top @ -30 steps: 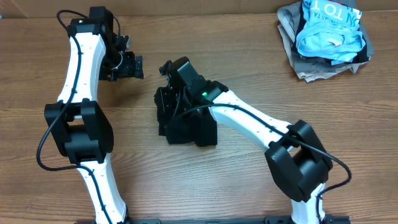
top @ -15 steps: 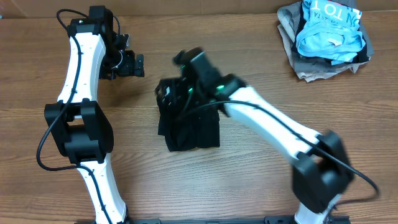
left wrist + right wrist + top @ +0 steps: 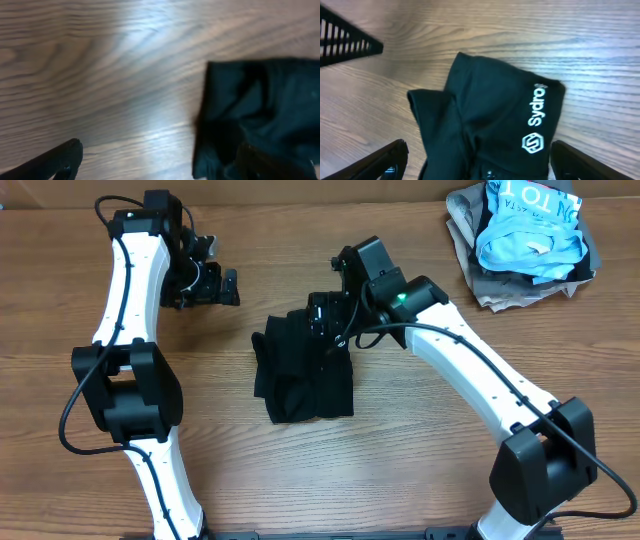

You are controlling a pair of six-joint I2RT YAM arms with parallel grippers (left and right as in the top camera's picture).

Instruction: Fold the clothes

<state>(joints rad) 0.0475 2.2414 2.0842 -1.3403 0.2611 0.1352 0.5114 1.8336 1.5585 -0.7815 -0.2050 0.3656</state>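
Over the far edge of the black garment (image 3: 300, 375) your right gripper (image 3: 328, 320) hangs open, and the left gripper (image 3: 225, 285) is open too. The fold looks unfinished, so pinch that edge next.

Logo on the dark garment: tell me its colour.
The logo is white, on the black garment; best seen in the right wrist view.

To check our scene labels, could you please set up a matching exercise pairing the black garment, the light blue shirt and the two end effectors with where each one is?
1. black garment
2. light blue shirt
3. left end effector
4. right end effector

A. over the black garment's far edge
B. on the pile in the far right corner
C. middle of the table
D. over bare wood, apart from the cloth

Pairs: 1-C, 2-B, 3-D, 4-A.
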